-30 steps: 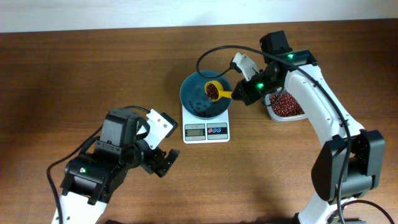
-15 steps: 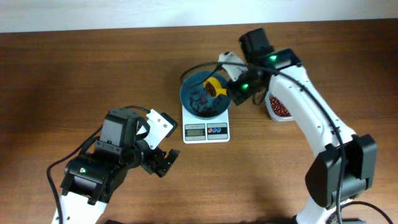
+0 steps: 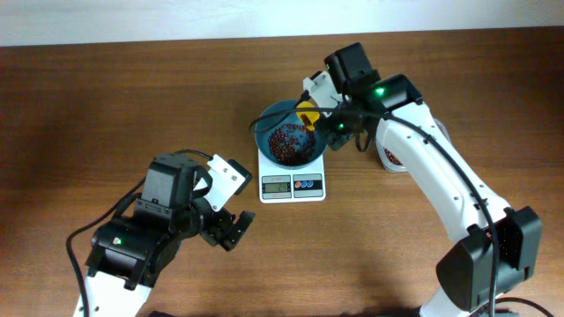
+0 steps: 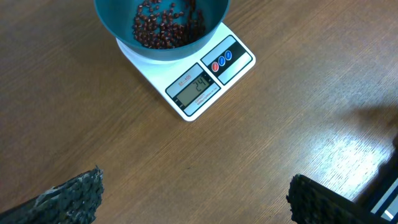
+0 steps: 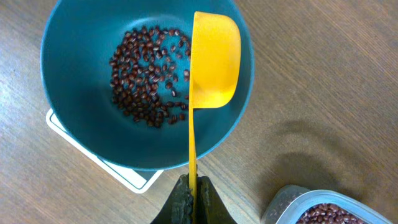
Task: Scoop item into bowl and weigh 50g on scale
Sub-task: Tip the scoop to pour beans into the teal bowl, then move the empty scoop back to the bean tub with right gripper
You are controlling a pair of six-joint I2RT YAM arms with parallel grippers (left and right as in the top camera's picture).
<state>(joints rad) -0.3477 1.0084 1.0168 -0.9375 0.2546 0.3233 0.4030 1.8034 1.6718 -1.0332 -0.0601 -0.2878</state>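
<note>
The teal bowl stands on the white scale, with a loose layer of red-brown beans in its bottom. My right gripper is shut on the thin handle of a yellow scoop. The scoop is turned over above the bowl, showing its back, and the beans lie beside it. In the left wrist view the scale reads 24. My left gripper is open over bare table in front of the scale, its fingers wide apart.
A clear plastic tub with more beans stands right of the scale, mostly covered by my right arm; its corner shows in the right wrist view. The table's far edge meets a white wall.
My right gripper has rolled the scoop over, so its beans have dropped into the bowl. The left arm has not moved.
</note>
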